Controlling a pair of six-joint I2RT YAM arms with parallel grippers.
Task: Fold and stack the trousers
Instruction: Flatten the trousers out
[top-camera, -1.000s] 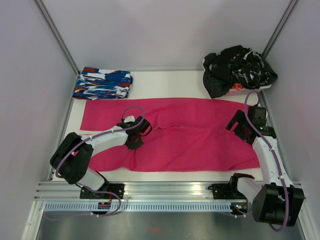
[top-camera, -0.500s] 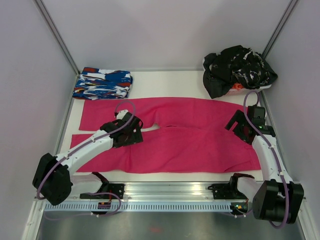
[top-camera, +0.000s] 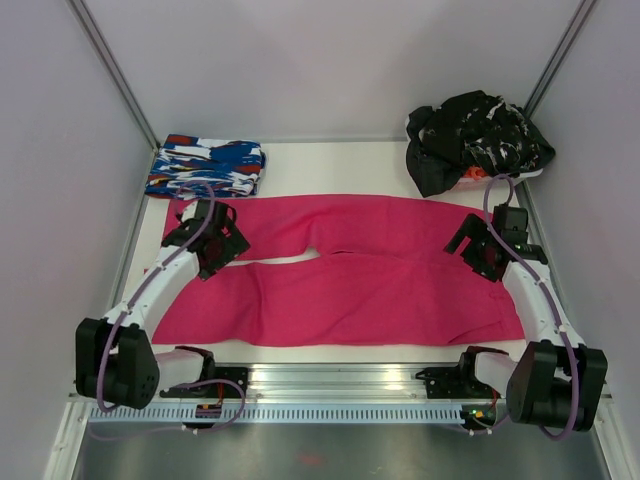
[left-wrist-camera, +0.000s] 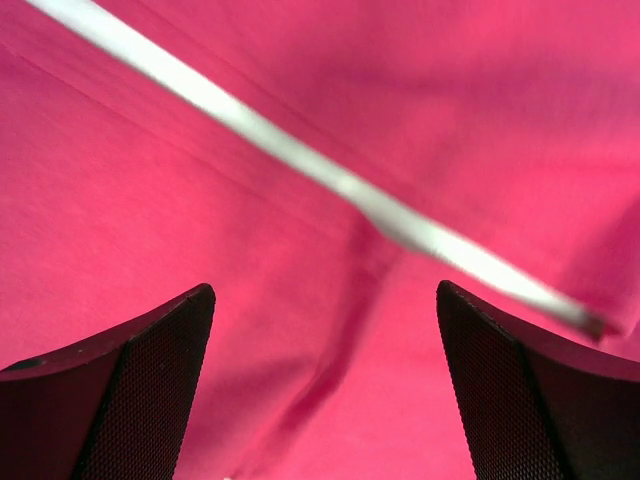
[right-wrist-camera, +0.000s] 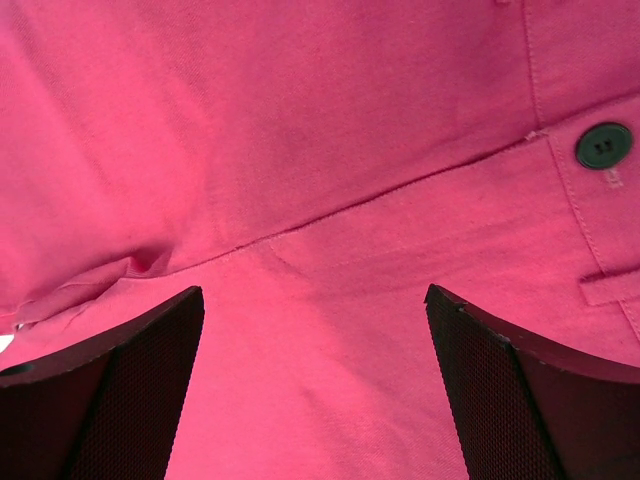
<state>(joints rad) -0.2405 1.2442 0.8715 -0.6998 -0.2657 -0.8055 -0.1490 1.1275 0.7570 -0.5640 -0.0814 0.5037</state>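
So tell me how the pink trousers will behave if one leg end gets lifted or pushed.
Probably floppy: the trousers lie flat with soft creases, so a lifted edge should sag rather than hold shape. Likely light: thin cloth, one small button. A push would probably bunch them rather than slide them whole.

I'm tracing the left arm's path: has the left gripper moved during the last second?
Yes. The left gripper has travelled from the crotch of the trousers out toward the leg ends, leftward and nearer the patterned garment.
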